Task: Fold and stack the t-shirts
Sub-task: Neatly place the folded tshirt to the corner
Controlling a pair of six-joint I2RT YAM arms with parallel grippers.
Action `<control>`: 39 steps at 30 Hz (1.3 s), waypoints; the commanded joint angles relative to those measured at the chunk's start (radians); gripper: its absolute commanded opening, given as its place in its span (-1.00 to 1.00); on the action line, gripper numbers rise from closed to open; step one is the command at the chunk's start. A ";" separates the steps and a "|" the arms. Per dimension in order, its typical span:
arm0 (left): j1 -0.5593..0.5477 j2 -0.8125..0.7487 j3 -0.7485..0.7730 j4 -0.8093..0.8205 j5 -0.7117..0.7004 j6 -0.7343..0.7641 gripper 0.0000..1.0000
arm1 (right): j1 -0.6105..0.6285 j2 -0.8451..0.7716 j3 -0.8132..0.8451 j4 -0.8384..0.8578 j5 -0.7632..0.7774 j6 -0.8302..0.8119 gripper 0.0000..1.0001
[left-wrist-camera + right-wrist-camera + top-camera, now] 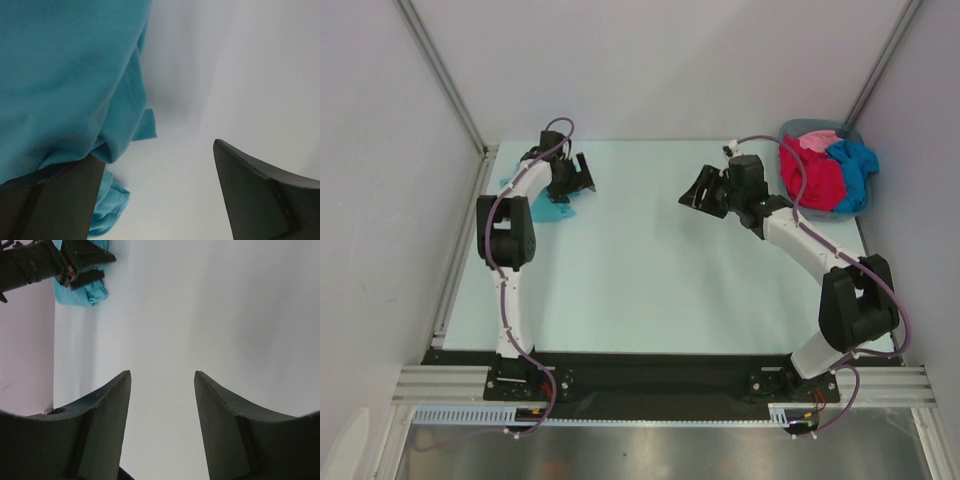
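A teal t-shirt (558, 211) lies bunched at the table's far left, mostly under the left arm. My left gripper (582, 178) hovers at its right edge. In the left wrist view its jaws (158, 151) stand open over bare table, and the teal cloth (65, 80) hangs against the left finger (50, 200), not pinched. The right gripper (698, 192) is in mid-air right of the table's centre, pointing left. It is open and empty (162, 373). A crimson t-shirt (815, 180), a pink one (815, 142) and a blue one (855, 165) are piled in the basket.
The grey-blue basket (817, 125) stands at the far right corner, just behind the right arm. Pale walls and metal frame posts close in the table at the back and sides. The right wrist view shows the left gripper (50, 262) and the teal t-shirt (85, 292) in the distance.
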 commanded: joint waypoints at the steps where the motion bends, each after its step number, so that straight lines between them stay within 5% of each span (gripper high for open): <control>1: 0.008 0.059 0.149 -0.053 -0.025 0.031 0.85 | -0.007 -0.064 -0.020 0.029 -0.009 0.000 0.18; 8: 0.059 0.179 0.405 -0.174 -0.035 0.040 0.81 | -0.014 -0.133 -0.046 0.016 -0.009 -0.005 0.17; 29: 0.083 -0.011 0.035 -0.073 -0.036 0.044 0.81 | -0.011 -0.164 -0.023 0.043 -0.018 0.023 0.15; 39: 0.018 -0.091 0.005 -0.042 0.010 0.035 0.86 | 0.022 -0.142 -0.009 0.060 -0.007 0.023 0.14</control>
